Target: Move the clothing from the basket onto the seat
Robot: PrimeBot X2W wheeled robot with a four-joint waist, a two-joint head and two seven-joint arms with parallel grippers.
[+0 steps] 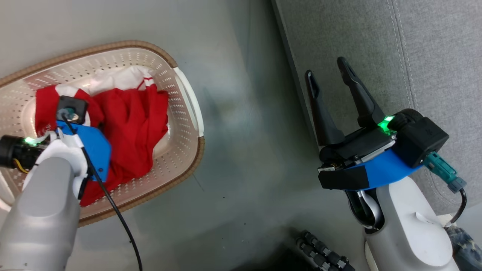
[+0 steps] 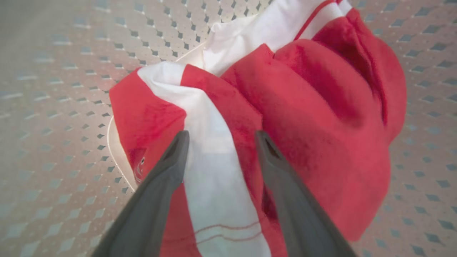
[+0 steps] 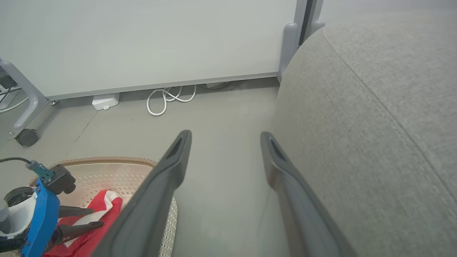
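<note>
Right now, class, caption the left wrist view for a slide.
Open left hand poised over crumpled red-and-white jersey clothing inside perforated cream plastic basket.

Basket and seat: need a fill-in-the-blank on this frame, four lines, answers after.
1. The clothing in the basket is white and ____.
2. The left gripper, its fingers ____, is poised over the clothing.
3. The right gripper, beside the seat, holds ____.
4. The seat's fabric is ____ in colour.
Missing words: red; open; nothing; grey.
</note>
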